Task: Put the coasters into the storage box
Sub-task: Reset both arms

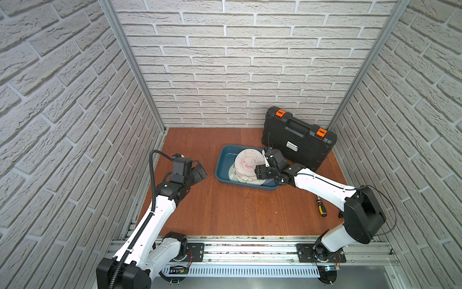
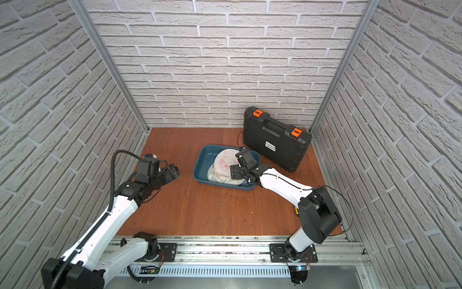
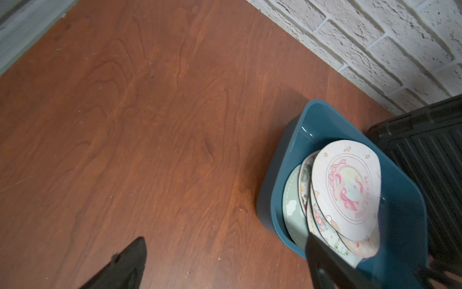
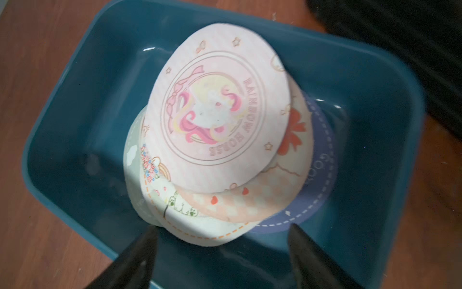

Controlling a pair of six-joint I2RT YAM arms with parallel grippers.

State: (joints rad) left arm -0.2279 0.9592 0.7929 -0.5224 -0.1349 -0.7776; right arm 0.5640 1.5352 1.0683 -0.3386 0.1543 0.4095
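Two pincers reach forward, spread and empty: left pincer [image 1: 201,171] and right pincer [image 4: 223,229]. One storage box [image 4: 80,100] holds at least five coasters [image 4: 215,112].

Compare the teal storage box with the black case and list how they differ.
Colour: the storage box is teal; the black case has orange latches. State: the storage box is open-topped, holding the coasters; the black case is shut. Surface: the storage box is smooth, the black case ribbed. Both are rectangular, with rounded corners, on the wooden table.
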